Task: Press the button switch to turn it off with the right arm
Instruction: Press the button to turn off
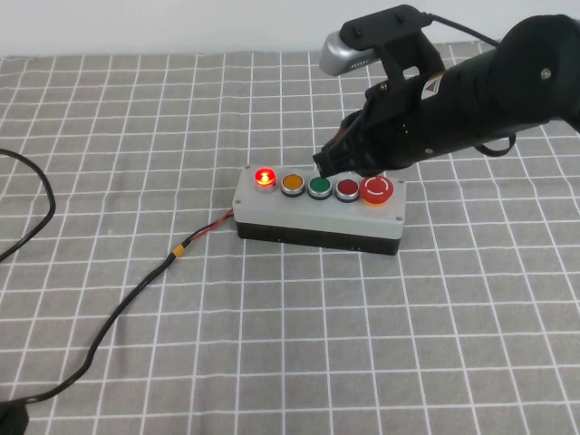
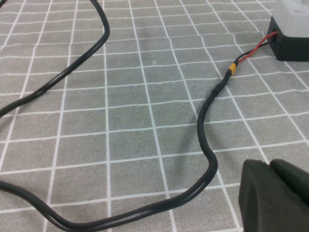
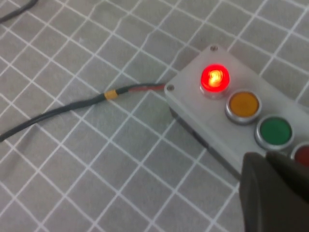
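Observation:
The button switch [image 1: 317, 216] lies mid-table, with a light grey top and a black base. Its red lamp [image 1: 264, 177] is lit. Beside the lamp come the amber [image 1: 292, 183], green [image 1: 319, 187] and red [image 1: 347, 188] buttons and the big red mushroom button [image 1: 377, 189]. My right gripper [image 1: 328, 163] is shut and empty, with its tip just above and behind the green and red buttons. In the right wrist view the right gripper [image 3: 265, 157] hangs beside the green button [image 3: 275, 131]. My left gripper [image 2: 270, 165] is shut and empty, low over the cloth near the cable.
The box's black cable [image 1: 136, 290] runs from its left end toward the front left, with a yellow band [image 1: 178, 248]. A second loop of cable [image 1: 36, 181] lies at the far left. A grey checked cloth [image 1: 362, 344] covers the table.

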{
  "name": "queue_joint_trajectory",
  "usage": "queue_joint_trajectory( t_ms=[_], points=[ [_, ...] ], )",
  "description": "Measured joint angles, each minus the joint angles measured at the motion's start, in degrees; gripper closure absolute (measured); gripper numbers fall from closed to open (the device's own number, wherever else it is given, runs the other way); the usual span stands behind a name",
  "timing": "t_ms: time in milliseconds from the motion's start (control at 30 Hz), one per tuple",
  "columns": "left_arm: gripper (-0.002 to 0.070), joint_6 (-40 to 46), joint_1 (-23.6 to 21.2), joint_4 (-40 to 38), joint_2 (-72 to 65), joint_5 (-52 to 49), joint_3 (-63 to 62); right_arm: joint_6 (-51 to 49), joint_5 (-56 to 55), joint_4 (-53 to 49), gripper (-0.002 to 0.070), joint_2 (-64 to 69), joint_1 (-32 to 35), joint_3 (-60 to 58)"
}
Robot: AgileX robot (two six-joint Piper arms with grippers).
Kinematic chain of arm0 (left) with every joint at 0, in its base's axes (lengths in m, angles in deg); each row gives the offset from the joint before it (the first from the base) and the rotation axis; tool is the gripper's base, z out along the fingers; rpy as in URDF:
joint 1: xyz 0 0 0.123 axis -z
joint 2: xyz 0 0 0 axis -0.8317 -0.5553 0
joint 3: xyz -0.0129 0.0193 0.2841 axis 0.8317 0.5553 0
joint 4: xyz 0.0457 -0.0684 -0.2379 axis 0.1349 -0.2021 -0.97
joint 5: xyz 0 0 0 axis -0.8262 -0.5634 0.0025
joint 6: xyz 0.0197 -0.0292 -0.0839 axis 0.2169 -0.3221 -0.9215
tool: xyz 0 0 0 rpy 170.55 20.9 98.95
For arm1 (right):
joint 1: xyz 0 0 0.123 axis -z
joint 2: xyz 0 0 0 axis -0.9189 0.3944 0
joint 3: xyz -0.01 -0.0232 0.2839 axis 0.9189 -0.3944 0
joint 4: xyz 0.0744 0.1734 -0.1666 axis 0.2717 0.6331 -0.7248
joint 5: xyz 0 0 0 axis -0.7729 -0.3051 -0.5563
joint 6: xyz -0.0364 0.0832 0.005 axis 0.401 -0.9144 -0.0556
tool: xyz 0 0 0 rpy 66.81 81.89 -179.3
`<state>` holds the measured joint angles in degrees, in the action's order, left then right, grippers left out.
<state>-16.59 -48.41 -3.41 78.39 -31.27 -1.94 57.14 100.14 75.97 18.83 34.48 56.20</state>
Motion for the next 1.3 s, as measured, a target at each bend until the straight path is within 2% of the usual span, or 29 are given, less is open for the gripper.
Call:
queue_joint_trajectory(
  t_ms=[333,833,1300],
  points=[
    [0.0678,0.0,0.0,0.0,0.0,0.0,0.0,9.4,-0.5,3.0,0.0692,7.1,-1.0,6.7],
    [0.0678,0.0,0.0,0.0,0.0,0.0,0.0,10.1,4.2,0.8,0.0692,28.3,-3.2,29.2],
    [0.0678,0.0,0.0,0.0,0.0,0.0,0.0,7.1,4.6,-5.8,0.0692,30.3,-3.2,31.5]
  ],
)
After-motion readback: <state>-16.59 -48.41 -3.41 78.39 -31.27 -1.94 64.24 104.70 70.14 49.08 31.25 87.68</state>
